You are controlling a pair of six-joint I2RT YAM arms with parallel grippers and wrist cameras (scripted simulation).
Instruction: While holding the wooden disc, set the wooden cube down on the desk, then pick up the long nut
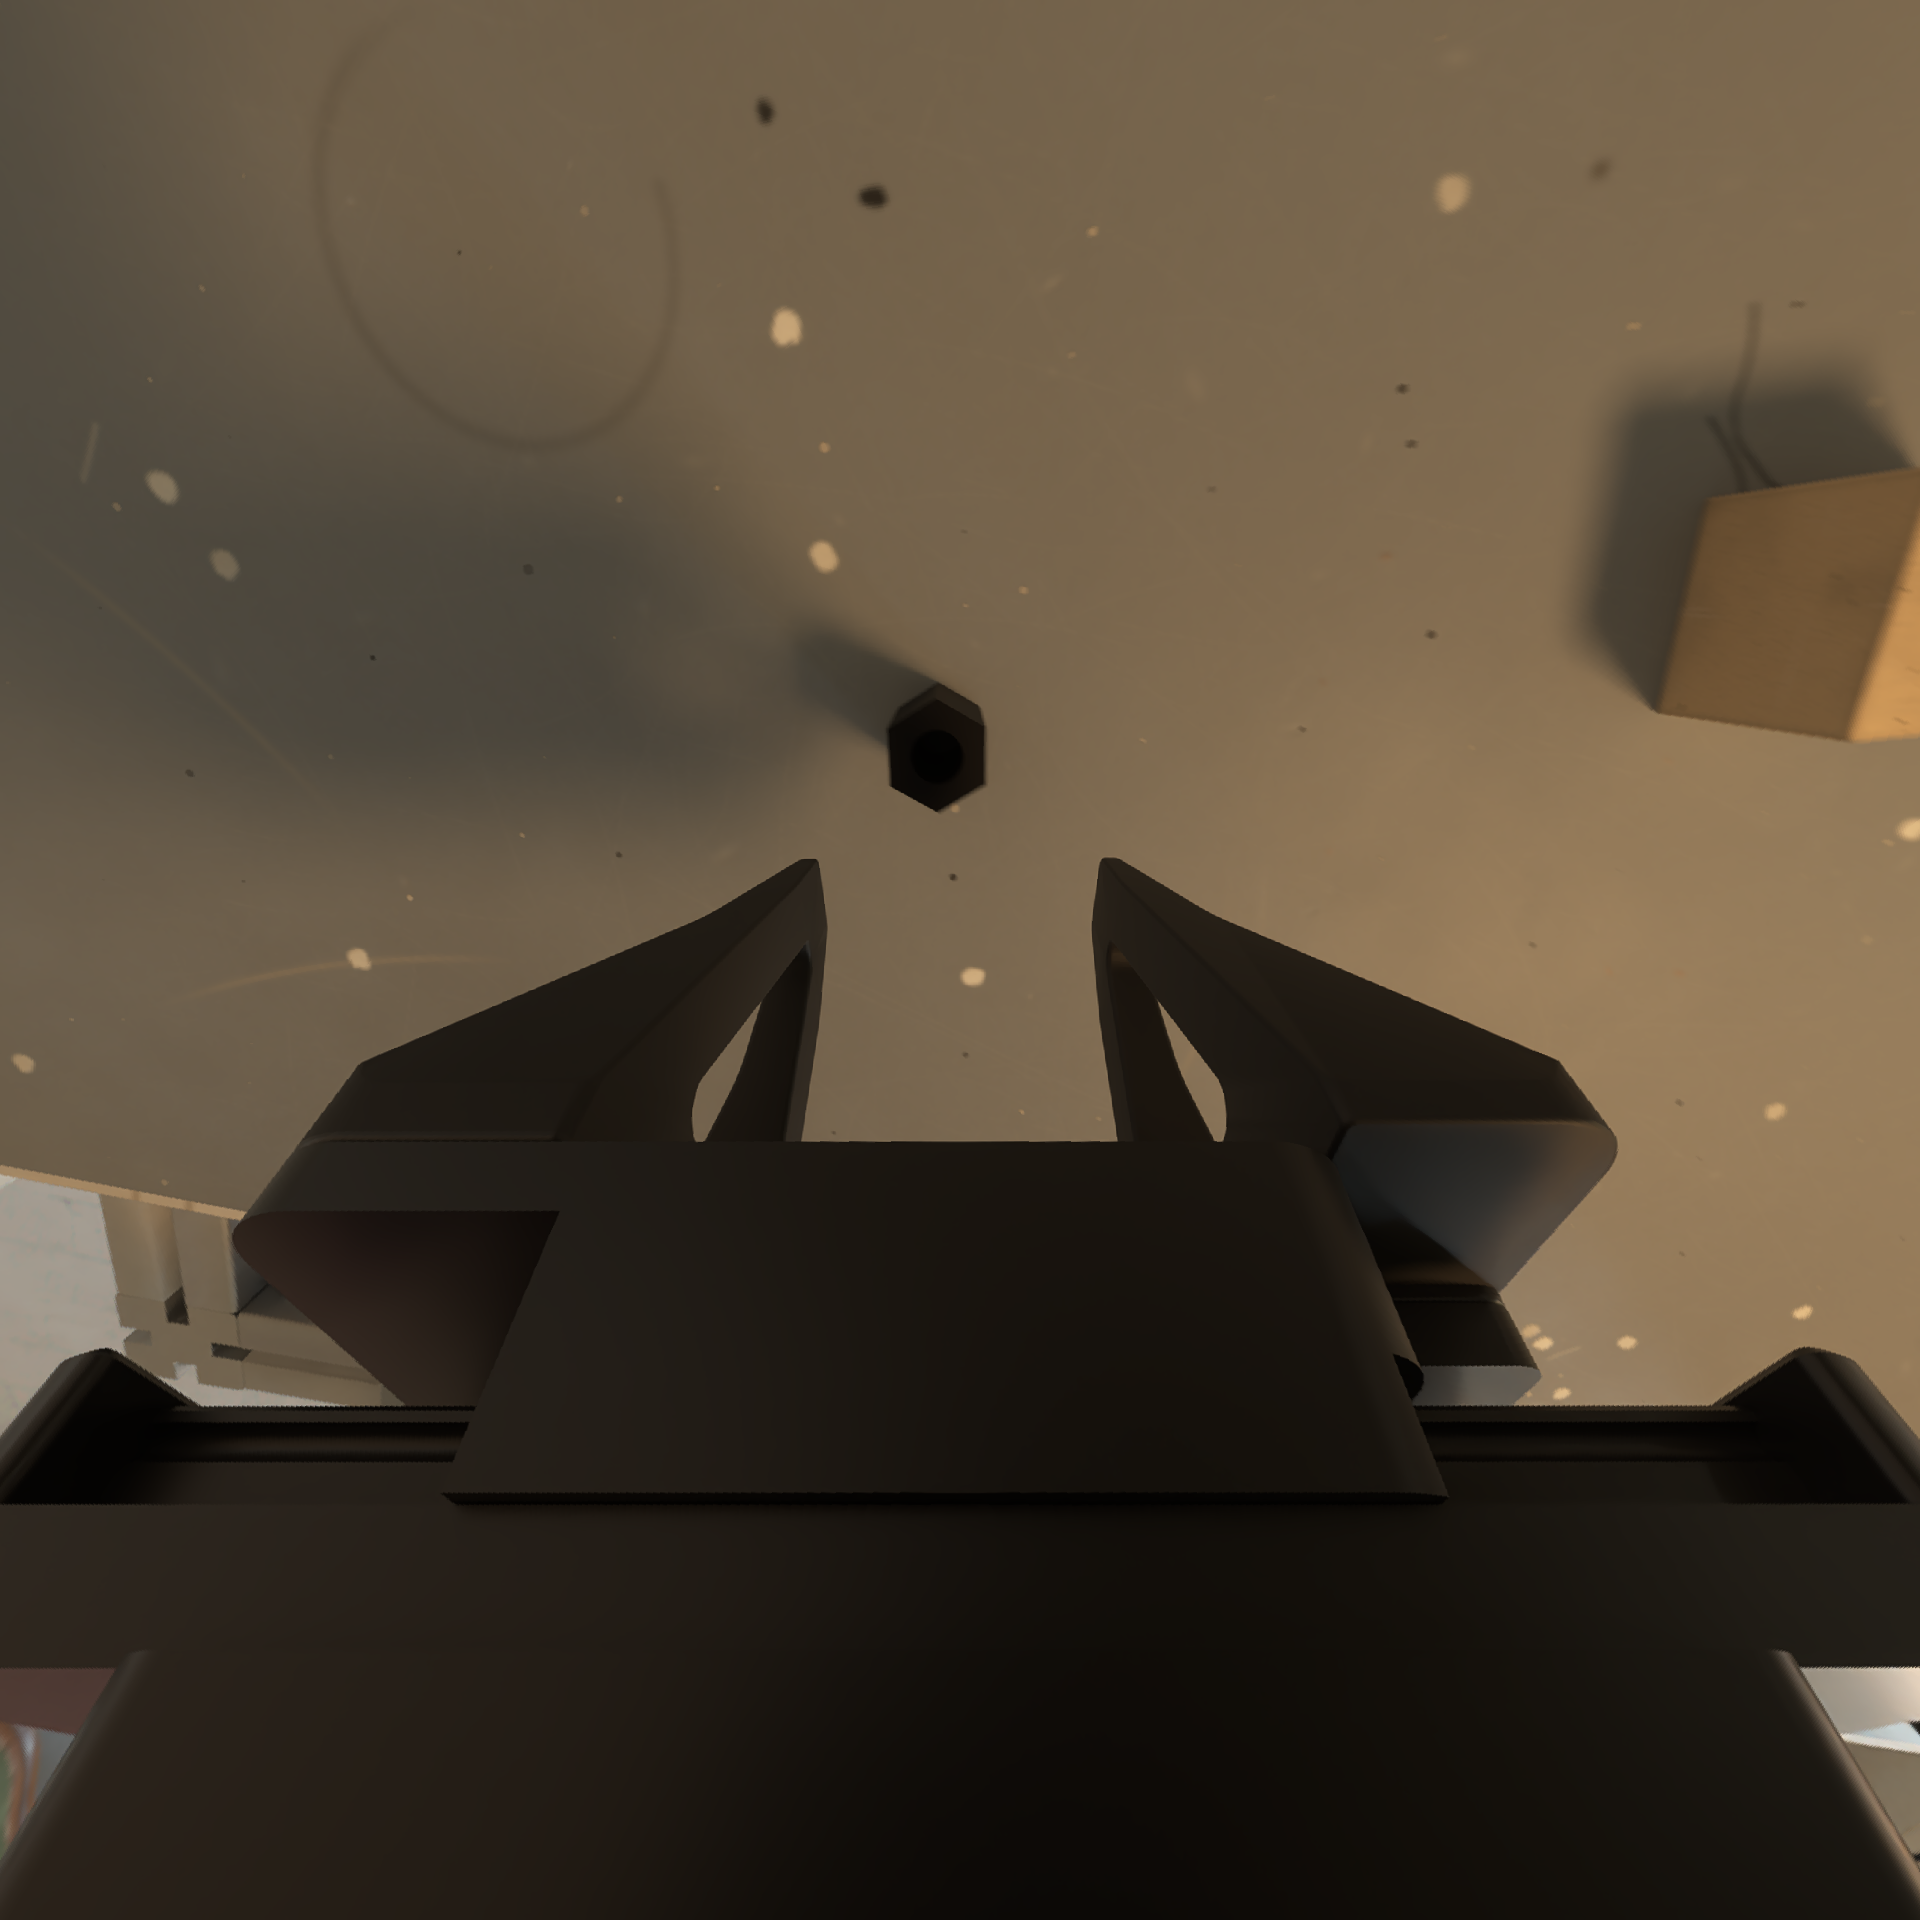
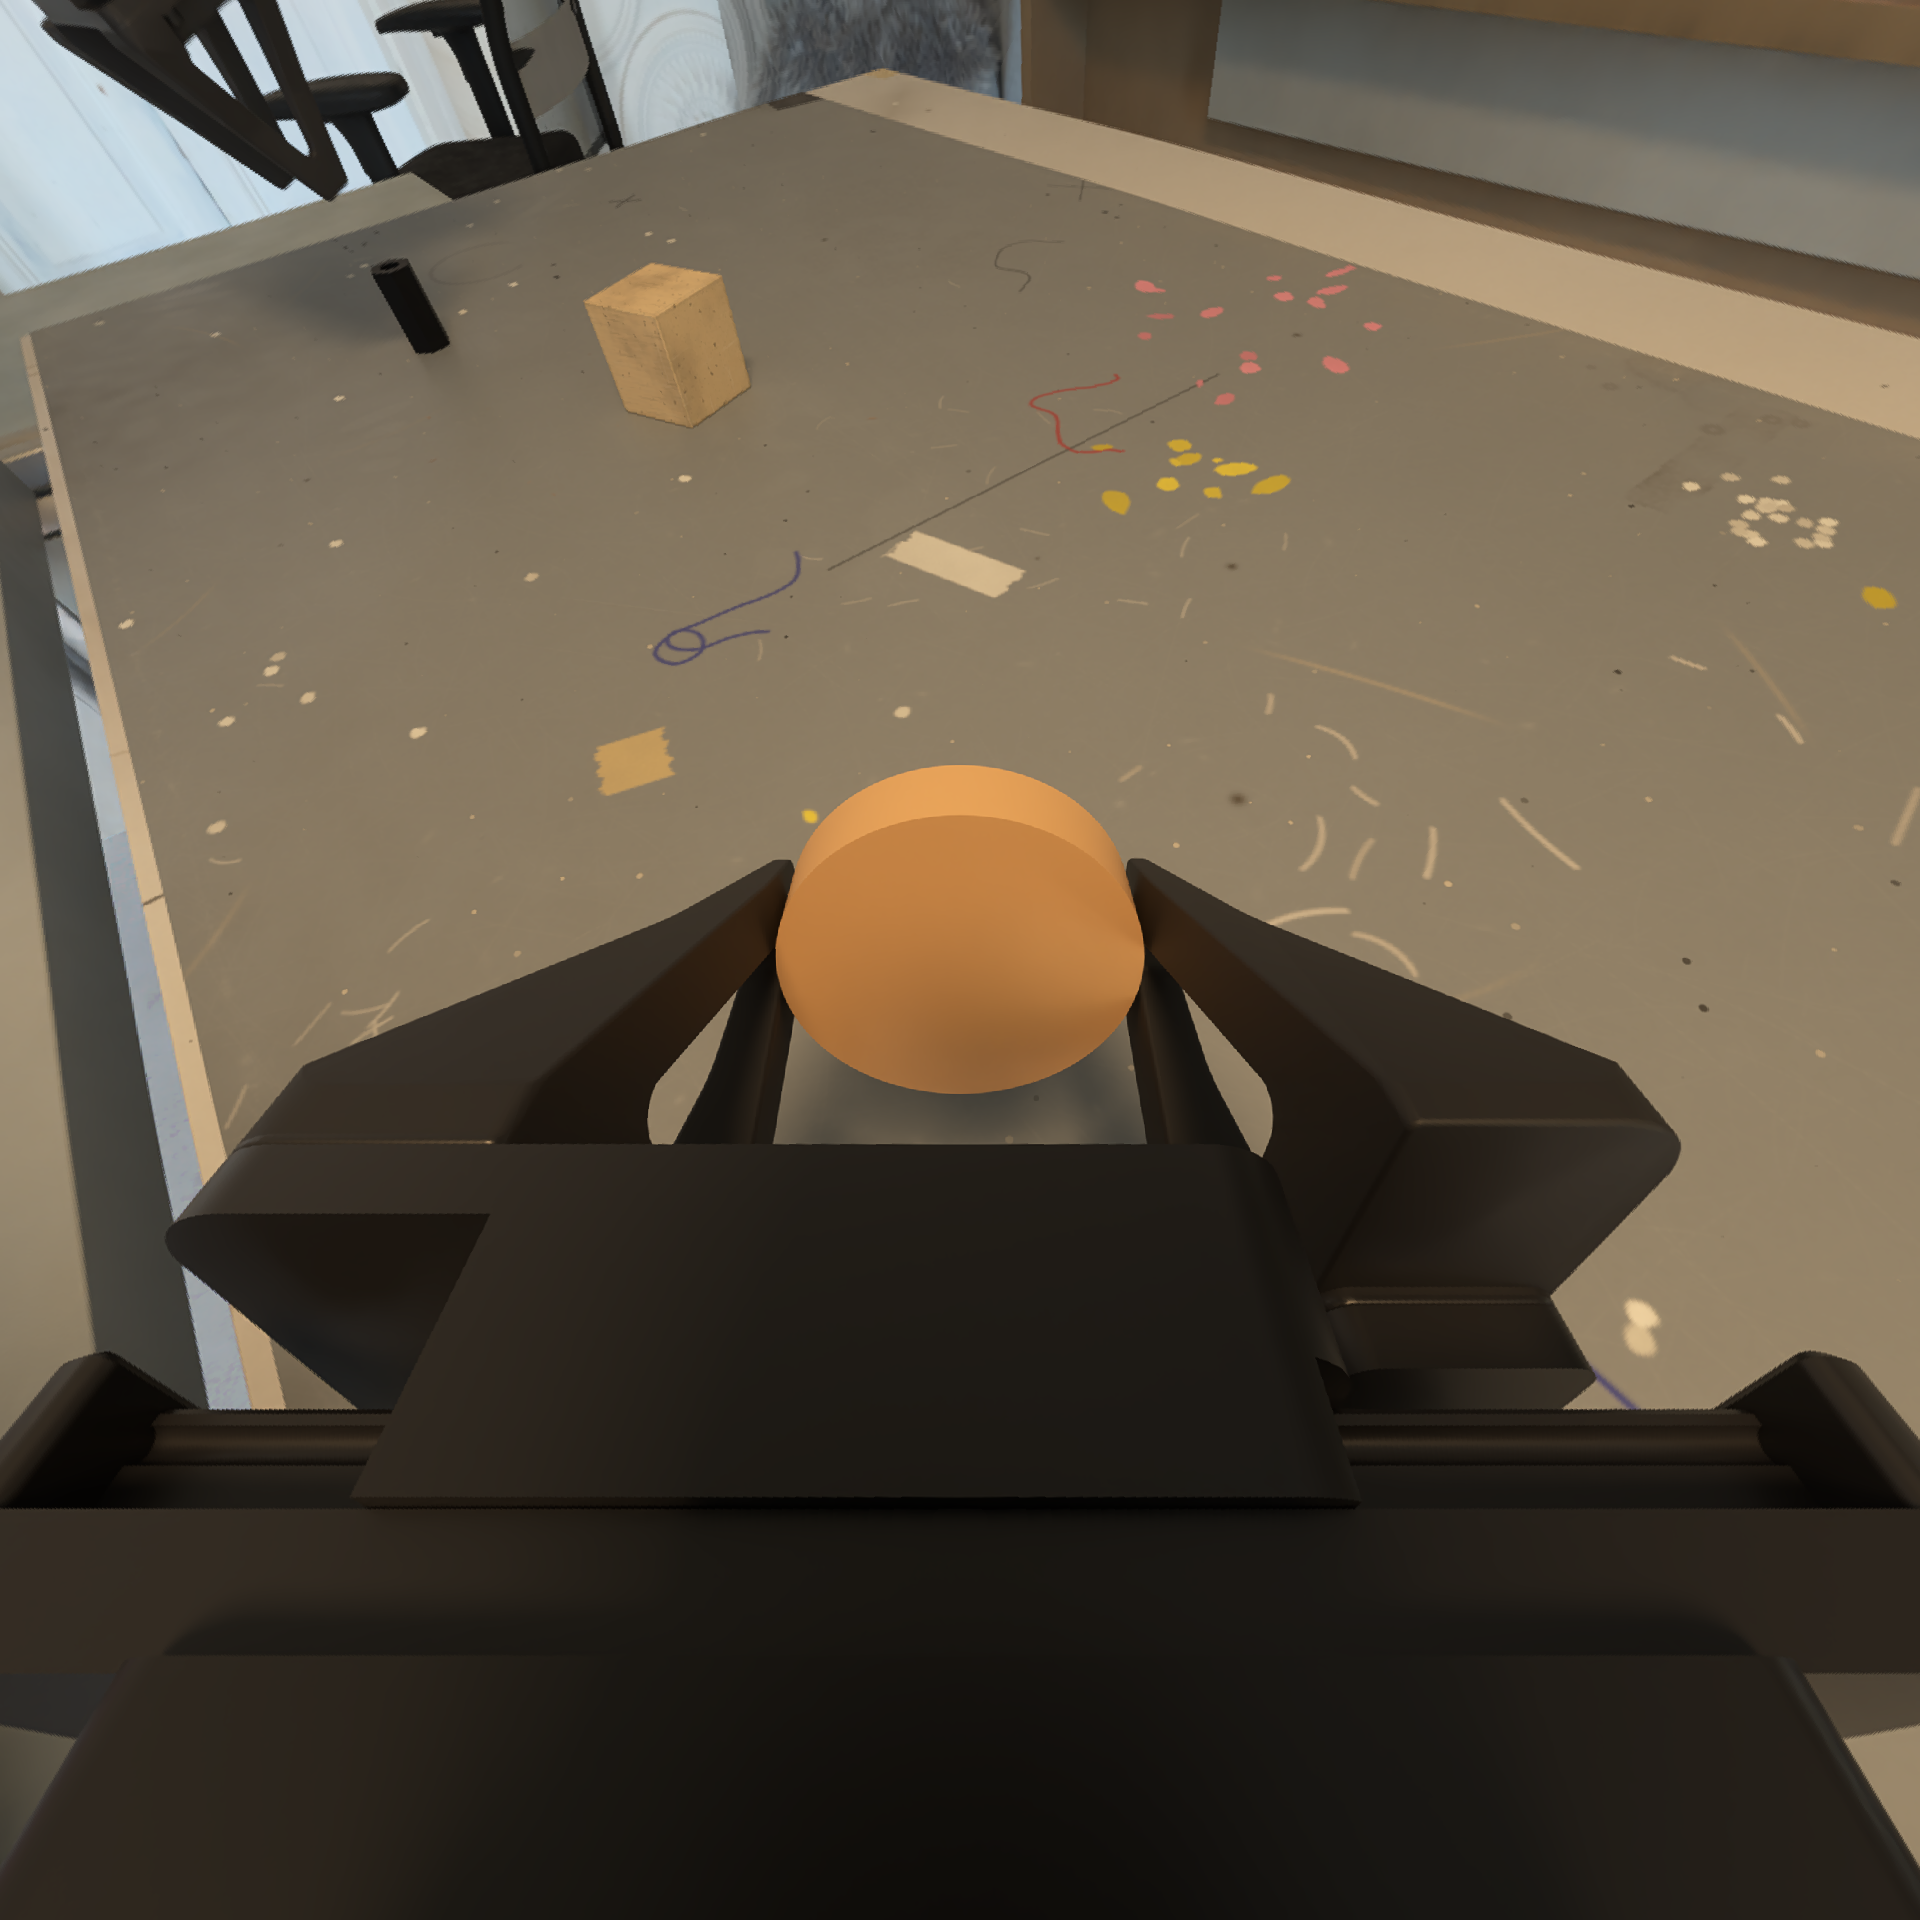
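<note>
Gripping the wooden disc, the right gripper holds firm; the left gripper hangs parted, empty, above the long nut.

The desk is a flat grey top with a pale border along its edges, marked all over with scratches, paint flecks and pen scribbles. Pink and yellow paint spots cluster toward its far right part, and two strips of tape lie near the middle. The wooden cube sits flat on the desk at the far left. The long nut stands upright on its end just to the left of the cube, apart from it. In the left wrist view the nut shows its hexagonal top and hole, with the cube well off to the right; both cast shadows on the desk.
</note>
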